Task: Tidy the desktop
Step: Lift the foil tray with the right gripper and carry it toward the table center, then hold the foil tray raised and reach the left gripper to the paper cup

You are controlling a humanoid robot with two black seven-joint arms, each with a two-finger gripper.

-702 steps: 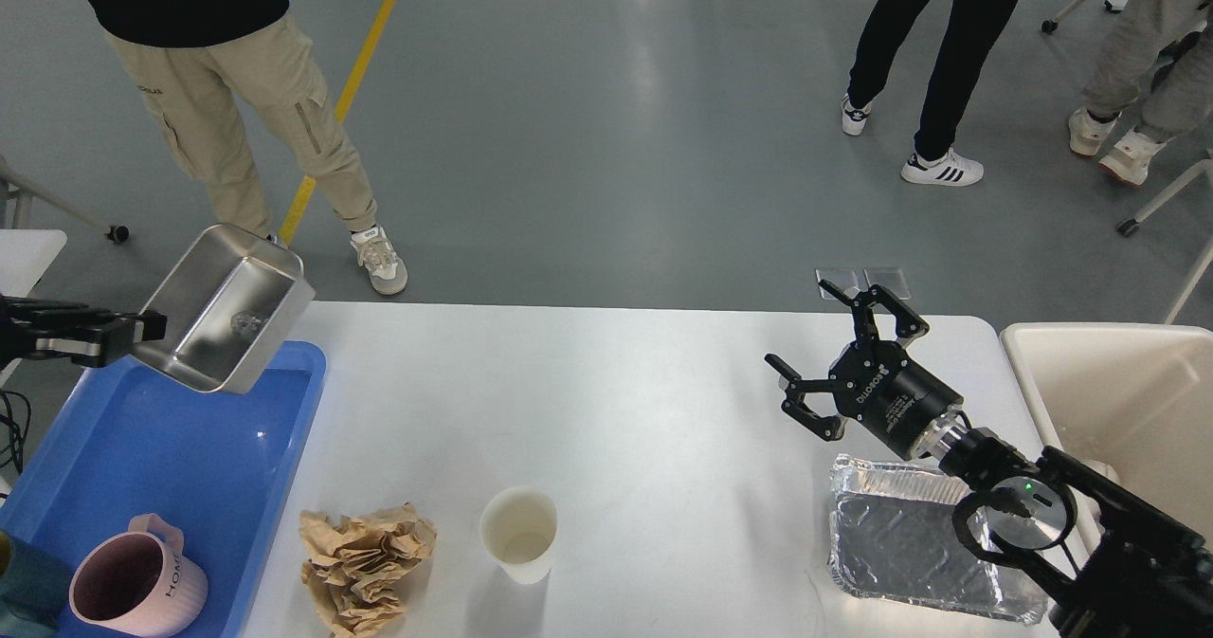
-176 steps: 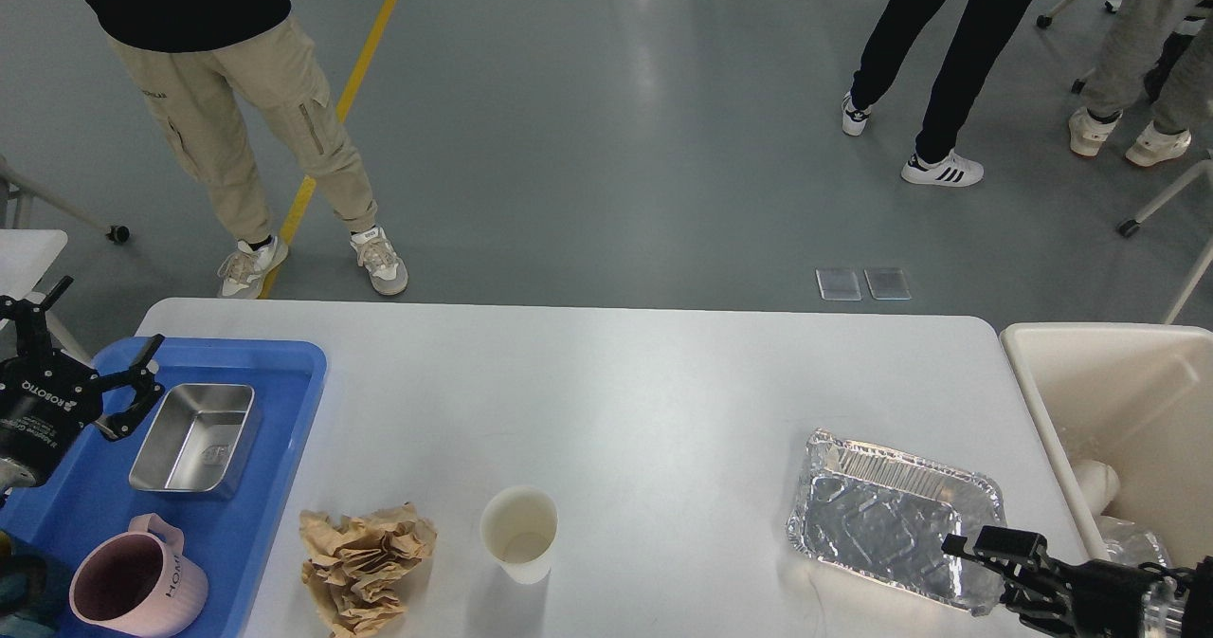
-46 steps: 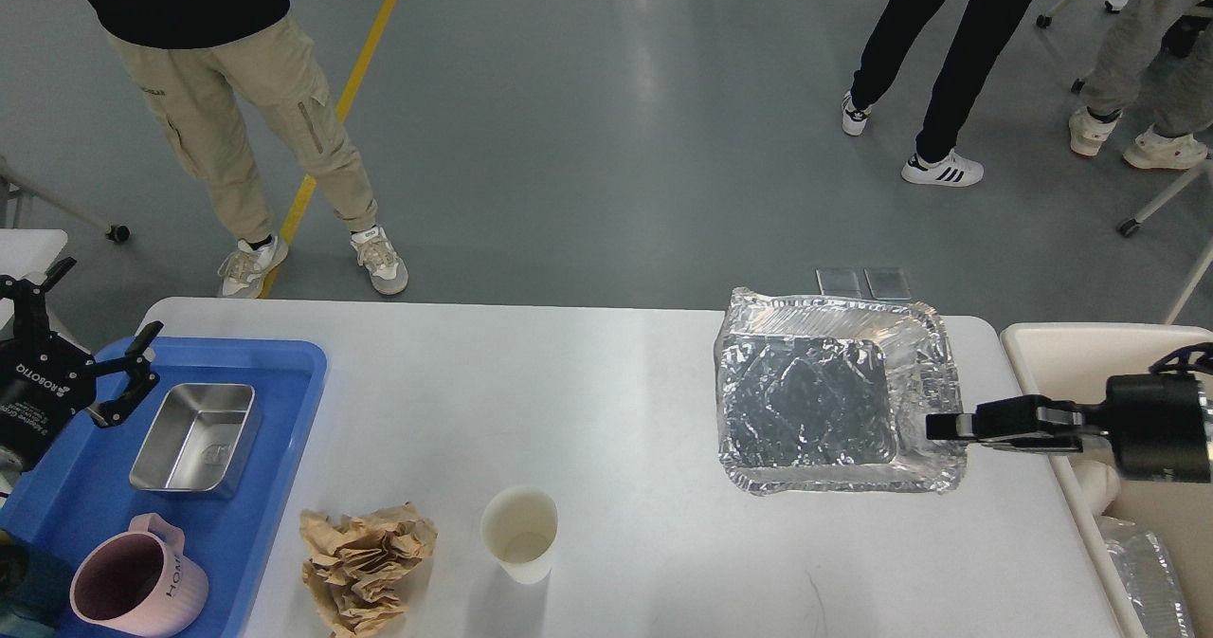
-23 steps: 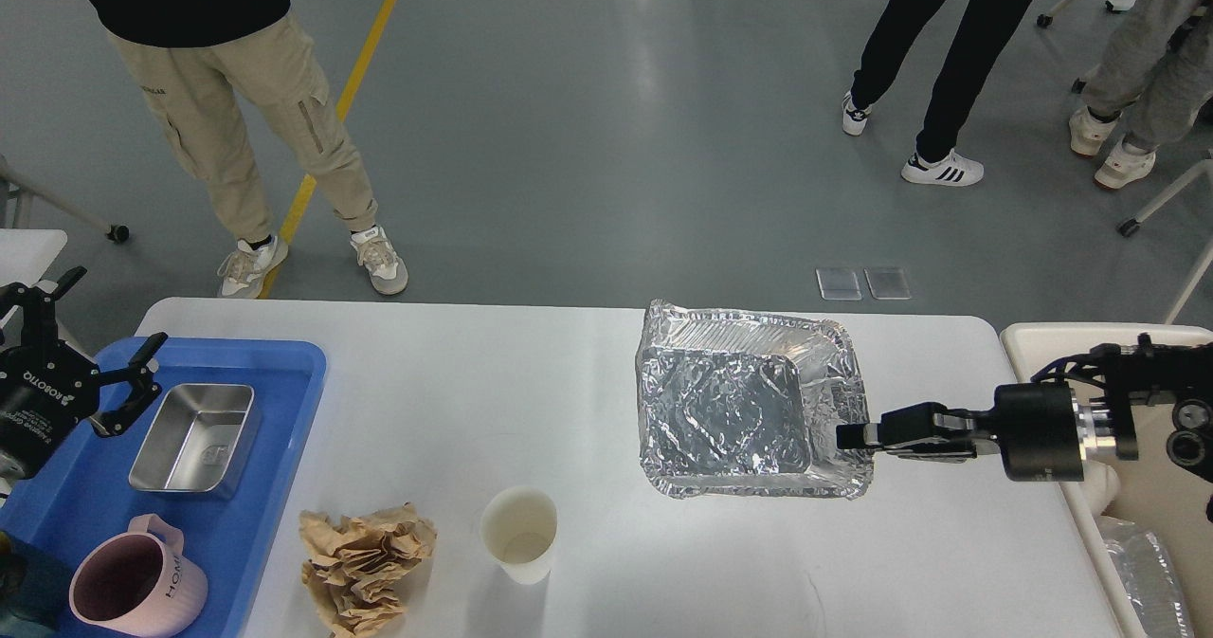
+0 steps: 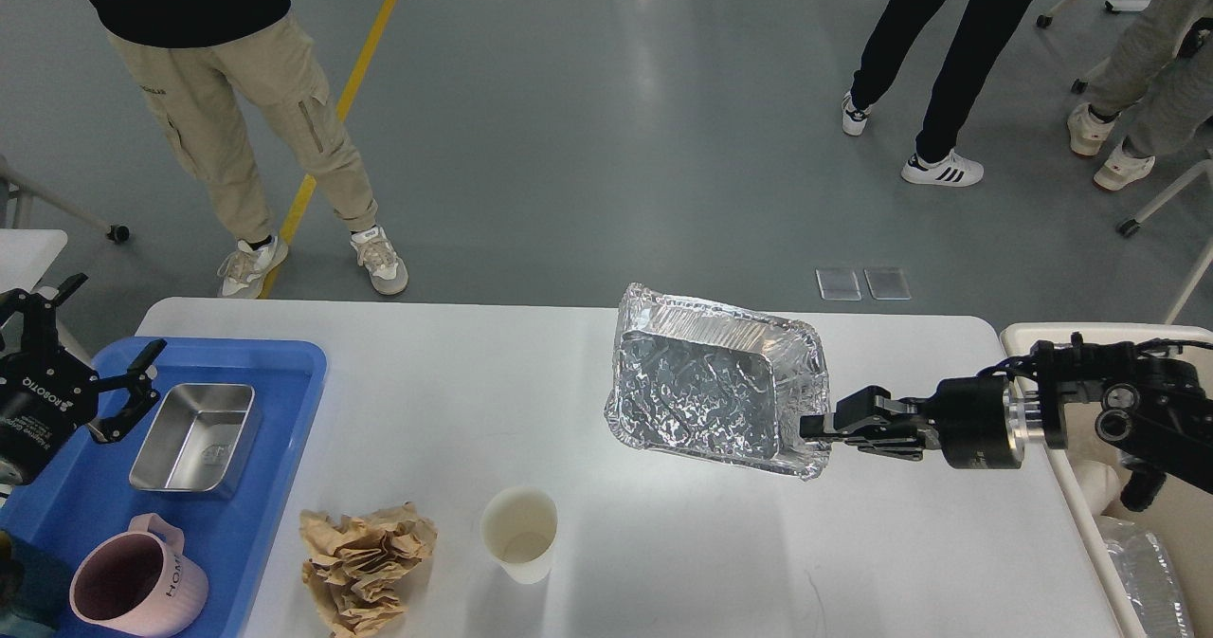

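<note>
The white desktop (image 5: 606, 562) fills the lower view. My right gripper (image 5: 817, 426) reaches in from the right, shut on the right rim of a crumpled foil tray (image 5: 706, 391), and holds it tilted above the table's middle. A white paper cup (image 5: 517, 533) stands upright near the front edge. A crumpled brown paper ball (image 5: 365, 562) lies left of the cup. My left gripper (image 5: 90, 368) is open and empty over the far left end of the blue tray (image 5: 284, 373), beside a steel box (image 5: 194, 437).
A pink mug (image 5: 133, 586) stands in the blue tray's near end. A beige bin (image 5: 1104, 335) stands off the table's right end with foil and a cup inside. People stand on the grey floor beyond the table.
My right gripper has carried the foil tray leftward from the table's right side to above its middle, and the tray now tilts more. The left gripper has set down the steel box and opened.
</note>
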